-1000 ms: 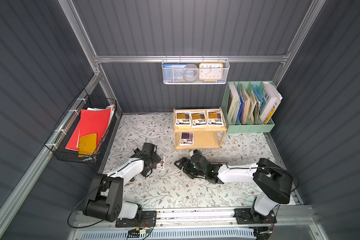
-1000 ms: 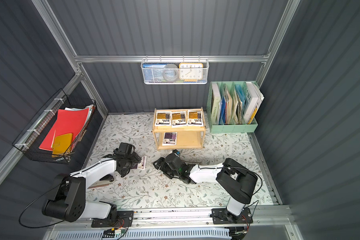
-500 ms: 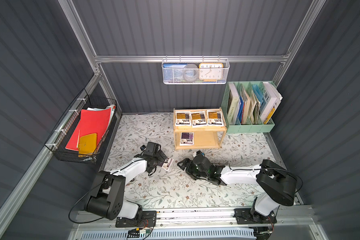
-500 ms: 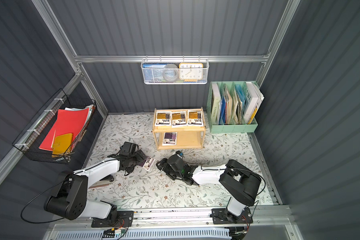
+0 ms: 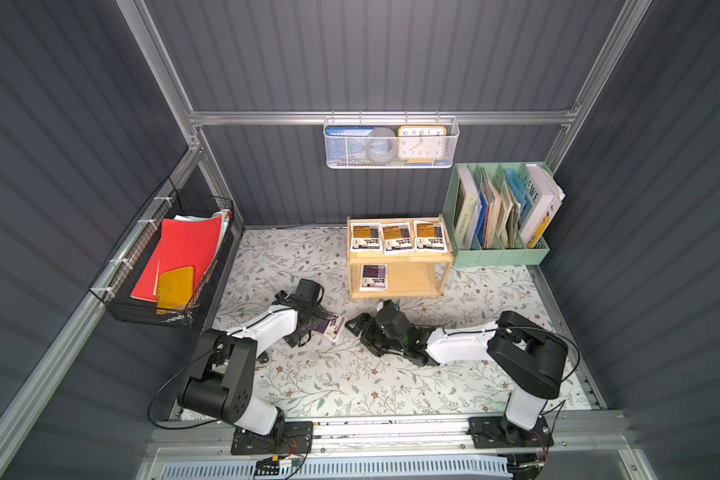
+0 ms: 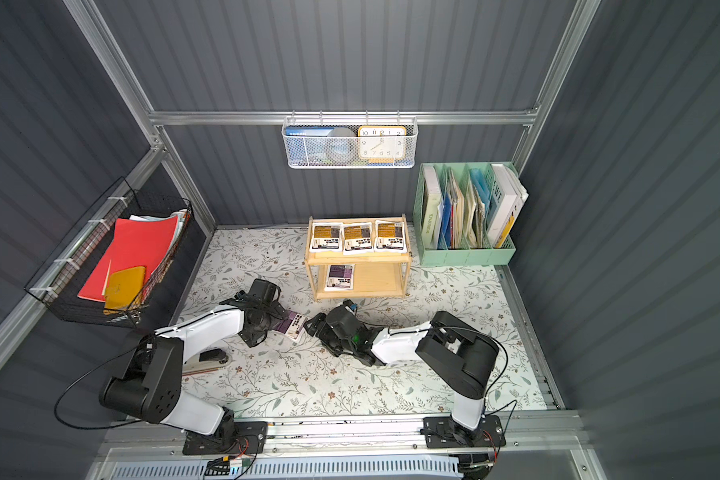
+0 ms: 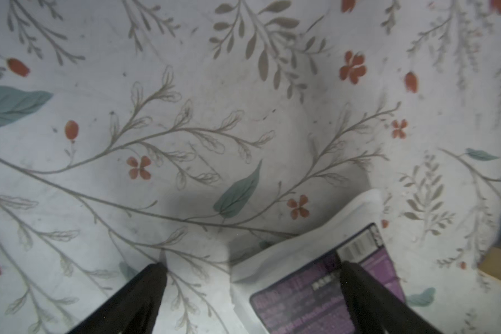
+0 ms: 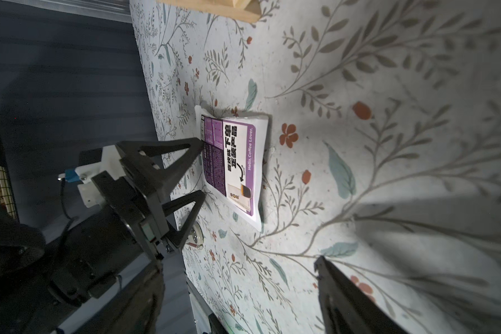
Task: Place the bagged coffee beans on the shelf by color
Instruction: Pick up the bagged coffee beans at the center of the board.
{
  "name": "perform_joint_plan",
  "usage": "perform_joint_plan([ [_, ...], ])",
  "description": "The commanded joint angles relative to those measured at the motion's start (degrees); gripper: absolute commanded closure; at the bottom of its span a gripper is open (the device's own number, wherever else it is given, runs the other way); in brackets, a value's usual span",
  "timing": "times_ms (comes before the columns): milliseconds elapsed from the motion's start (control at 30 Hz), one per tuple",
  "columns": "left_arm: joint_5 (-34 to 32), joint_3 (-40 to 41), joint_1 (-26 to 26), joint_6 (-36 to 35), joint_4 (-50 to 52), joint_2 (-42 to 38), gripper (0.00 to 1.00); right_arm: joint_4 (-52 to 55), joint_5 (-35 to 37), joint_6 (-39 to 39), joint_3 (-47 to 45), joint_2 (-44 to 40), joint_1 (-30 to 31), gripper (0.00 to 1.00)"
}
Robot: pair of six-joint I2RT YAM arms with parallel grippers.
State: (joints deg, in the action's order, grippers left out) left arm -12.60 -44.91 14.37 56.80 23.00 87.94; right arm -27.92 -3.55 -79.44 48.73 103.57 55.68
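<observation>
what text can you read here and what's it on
"Hello, Coffee Lover." on the purple pouch
"WORKSPACE" on a book spine in the green organizer
"10 11 12", "8 7 6 5 4" on the clock
Too small to read: shelved pouches, purple pouch's fine print.

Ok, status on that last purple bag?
Left gripper open, one finger over the purple pouch. Right gripper open, facing it, not touching. Pouch on table, not yet shelved. Only the grippers near it.
</observation>
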Motion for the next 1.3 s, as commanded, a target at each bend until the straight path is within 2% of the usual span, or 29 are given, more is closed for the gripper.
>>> perform_joint_plan([
  [0, -0.93, 0.15, -0.04, 1.21, 1.96, 0.93, 0.0, -2.29, 0.9, -1.65, 2.51, 2.29, 0.52, 0.15],
  [300, -1.55, -2.19, -0.04, -0.81, 3.59, 4.6, 0.0, -3.53, 4.03, -4.52, 5.76, 8.11, 1.64, 0.17],
  [533, -1.32, -1.94, -0.04, -1.33, 2.88, 4.77, 0.0, 0.32, 8.29, -6.05, 7.05, 10.01, 2.67, 0.2],
  [967, -0.89, -1.15, -0.03, -1.86, 1.62, 4.0, 0.0, -4.86, 8.45, -11.76, 11.79, 19.49, 2.94, 0.29],
  [1100, -0.83, -0.98, -0.04, -2.04, 1.26, 4.01, 0.0, -5.84, 8.83, -12.01, 12.7, 21.24, 2.94, 0.36],
  [1267, -0.44, -0.89, -0.06, -2.28, 0.93, 3.75, 0.0, -7.93, 8.93, -11.94, 12.44, 22.2, 2.94, 0.58],
])
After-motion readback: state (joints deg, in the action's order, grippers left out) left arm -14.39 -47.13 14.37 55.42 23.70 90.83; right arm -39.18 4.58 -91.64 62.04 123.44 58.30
